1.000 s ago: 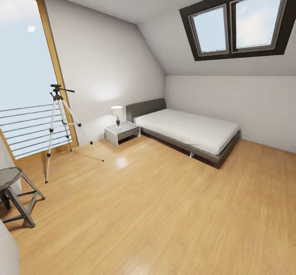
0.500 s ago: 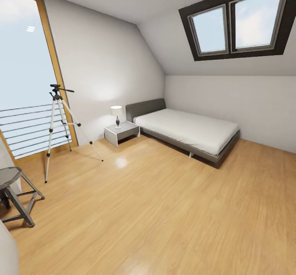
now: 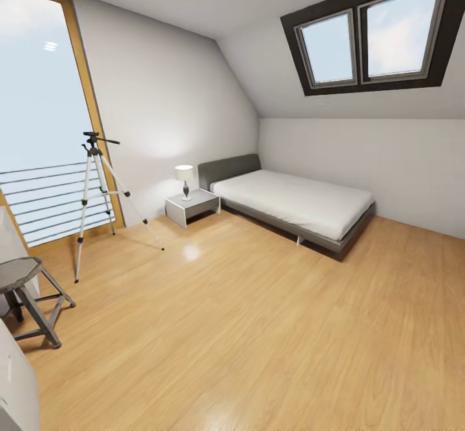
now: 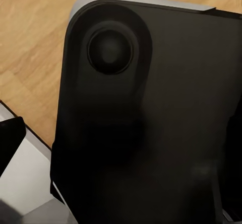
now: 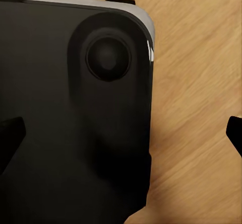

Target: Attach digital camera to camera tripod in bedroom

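The robot appears to be at the searching and approaching step: the camera tripod (image 3: 97, 202) stands upright at the left of the head view before the tall window (image 3: 39, 115), legs splayed on the wood floor (image 3: 258, 328), long axis vertical, pan handle pointing right. I see no digital camera, so finding it likely comes next. Whether either claw is apart or together, I cannot tell.

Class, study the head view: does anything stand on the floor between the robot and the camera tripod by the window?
Nothing visible blocks it. The camera tripod stands before the tall window; the grey stool sits off to the left, and bare wood floor lies between.
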Controlling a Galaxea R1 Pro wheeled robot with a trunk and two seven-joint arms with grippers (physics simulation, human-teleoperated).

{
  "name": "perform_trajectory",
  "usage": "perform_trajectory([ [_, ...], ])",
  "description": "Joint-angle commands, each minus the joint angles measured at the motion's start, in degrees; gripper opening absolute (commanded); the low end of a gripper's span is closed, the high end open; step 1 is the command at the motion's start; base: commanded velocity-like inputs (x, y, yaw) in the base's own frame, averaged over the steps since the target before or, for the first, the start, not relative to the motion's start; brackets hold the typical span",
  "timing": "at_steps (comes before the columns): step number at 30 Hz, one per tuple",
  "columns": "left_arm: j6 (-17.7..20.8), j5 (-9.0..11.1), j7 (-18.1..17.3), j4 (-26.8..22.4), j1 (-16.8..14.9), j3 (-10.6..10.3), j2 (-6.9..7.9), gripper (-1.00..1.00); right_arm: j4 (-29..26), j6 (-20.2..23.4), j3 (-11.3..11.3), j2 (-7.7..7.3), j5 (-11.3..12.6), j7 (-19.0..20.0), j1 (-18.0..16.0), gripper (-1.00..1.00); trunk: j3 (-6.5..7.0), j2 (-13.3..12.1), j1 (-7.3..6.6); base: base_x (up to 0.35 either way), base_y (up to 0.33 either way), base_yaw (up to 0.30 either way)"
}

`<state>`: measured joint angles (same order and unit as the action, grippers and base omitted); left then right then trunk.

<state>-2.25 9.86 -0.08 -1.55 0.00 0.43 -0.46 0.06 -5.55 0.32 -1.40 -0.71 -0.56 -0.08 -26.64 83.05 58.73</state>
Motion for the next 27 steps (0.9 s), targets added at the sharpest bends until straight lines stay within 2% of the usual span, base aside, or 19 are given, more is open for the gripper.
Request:
perform_trajectory([
  [1,-0.1,0.4,0.0,0.0,0.0,0.0,-0.01,1.00,0.0,-0.2,0.0,-0.01,-0.1,-0.1,0.0,1.00,-0.04,0.0,-0.01,-0.027,0.007,0.000],
  [19,-0.1,0.7,-0.2,-0.6,0.0,-0.1,0.21,1.00,-0.2,0.3,-0.1,-0.21,0.0,0.1,0.0,1.00,-0.04,0.0,-0.01,-0.003,0.001,0.000],
  [20,0.1,1.5,-0.1,-4.4,0.0,-0.1,0.37,1.00,-3.0,0.7,-0.1,-0.26,-0.2,0.1,0.0,1.00,-0.04,0.0,-0.01,0.000,0.000,0.000],
  [23,0.6,2.0,0.0,-8.4,0.0,-0.1,0.84,1.00,-6.9,0.8,-0.1,-0.26,-0.1,0.2,0.0,1.00,-0.04,0.0,-0.01,0.000,0.000,0.000],
  [24,0.9,2.5,0.0,-11.5,0.0,-0.1,1.34,1.00,-10.1,1.1,-0.1,-0.27,0.0,0.3,0.0,1.00,-0.04,0.0,-0.01,0.000,0.000,0.000],
  [27,2.0,3.0,0.0,-16.2,0.1,-0.1,2.44,1.00,-15.2,2.7,-0.1,-0.31,0.1,0.4,0.0,1.00,-0.04,0.0,-0.01,0.000,0.000,0.000],
])
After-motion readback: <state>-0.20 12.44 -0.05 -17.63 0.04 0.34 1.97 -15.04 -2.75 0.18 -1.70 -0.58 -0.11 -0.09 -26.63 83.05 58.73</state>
